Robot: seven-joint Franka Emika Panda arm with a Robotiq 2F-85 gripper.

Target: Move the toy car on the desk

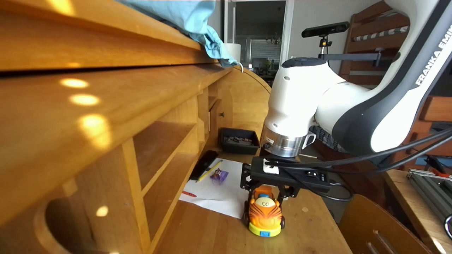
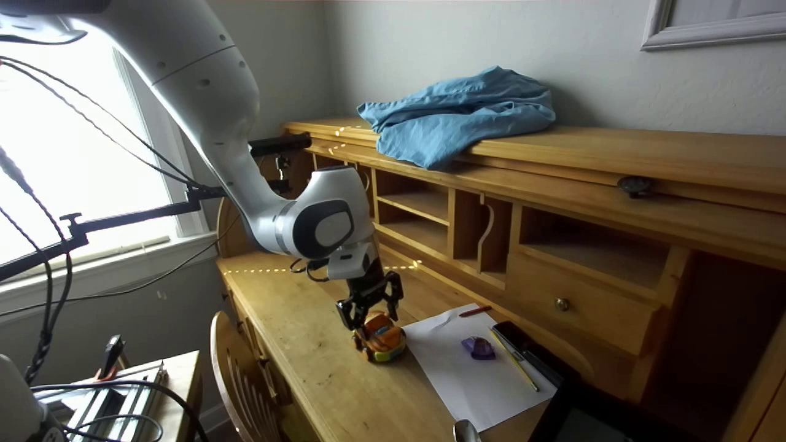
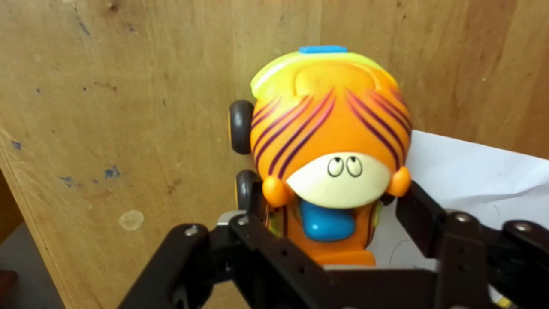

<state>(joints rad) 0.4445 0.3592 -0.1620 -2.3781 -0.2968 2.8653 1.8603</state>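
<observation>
Clearly, in an exterior view the small, chunky orange-and-yellow plastic toy car (image 1: 265, 214) stands on its wheels on the light honey-coloured wooden roll-top desk (image 1: 307, 227). Its rounded, striped nose with the yellow bumper points toward the camera, its tail toward the black rectangular tray (image 1: 242, 149), so its long axis runs roughly along the desk's length. My black two-fingered gripper (image 1: 265, 201) reaches down over its rear half.

Next, in an exterior view its nose points to the lower right. The flat white sheet of paper (image 2: 445, 356) lies just beside it; whether a wheel rests on the sheet I cannot tell.

In my wrist view the nose points to the top, the long axis nearly upright, the tail between my fingers (image 3: 418, 219). They stand apart, one at each flank near the rear. Paper shows between the car's body and one finger, but I am closed on it.
</observation>
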